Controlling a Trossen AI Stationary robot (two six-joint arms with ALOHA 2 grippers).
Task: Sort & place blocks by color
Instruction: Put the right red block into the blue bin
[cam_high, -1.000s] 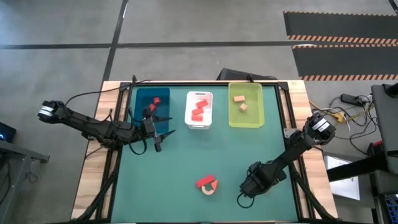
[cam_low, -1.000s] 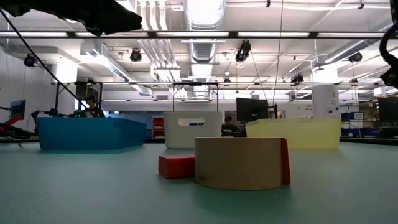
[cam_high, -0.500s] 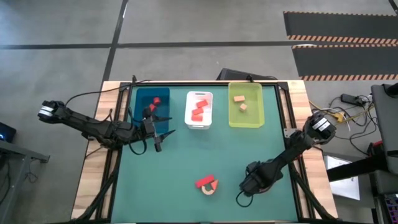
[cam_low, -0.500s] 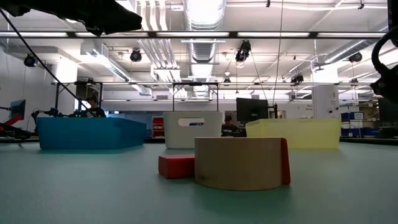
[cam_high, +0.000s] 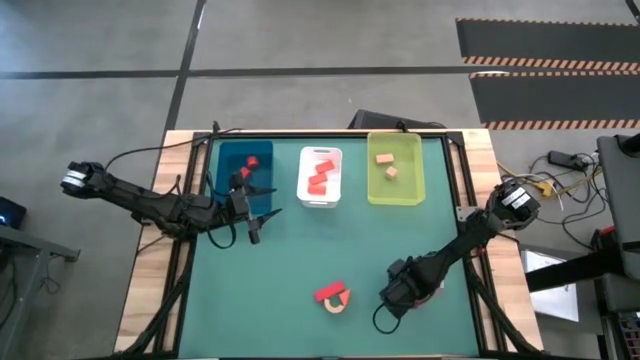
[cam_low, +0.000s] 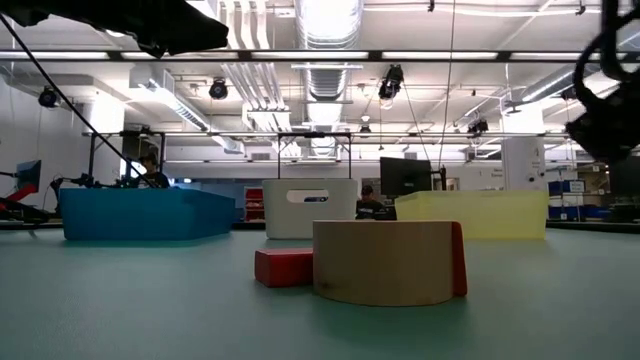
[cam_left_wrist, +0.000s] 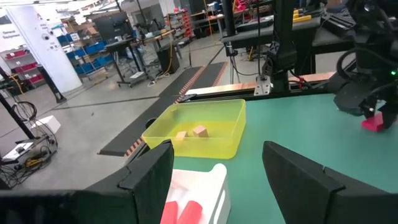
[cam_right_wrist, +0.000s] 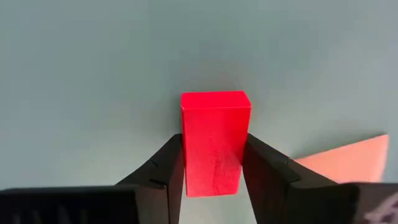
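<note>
High view first: the right gripper (cam_high: 390, 297) sits low over the green worktop (cam_high: 290, 270), just beside the tan arch piece (cam_high: 337, 303) and the red block (cam_high: 327, 293) lying against it. Its fingers are hidden under the wrist from up here. Over on the other side, the left gripper (cam_high: 253, 228) waits near the blue tray (cam_high: 226, 170), with the white tray (cam_high: 320, 201) and the yellow-green tray (cam_high: 395, 196) in a row beyond, each with blocks inside.

Low view now: the arch piece (cam_low: 385, 262) stands right in front, with a red block (cam_low: 283, 267) touching its side and a red edge showing on the far side of it.

Left wrist view: the left fingers (cam_left_wrist: 152, 174) stand wide apart, nothing between them, looking out over the yellow-green tray (cam_left_wrist: 205, 140).

Right wrist view, and here is the action: a red brick (cam_right_wrist: 214, 140) sits squarely between the two right fingers (cam_right_wrist: 168, 165), both pads pressed against its long sides, clamped on it above the worktop. A pale tan corner shows just off to one side.
</note>
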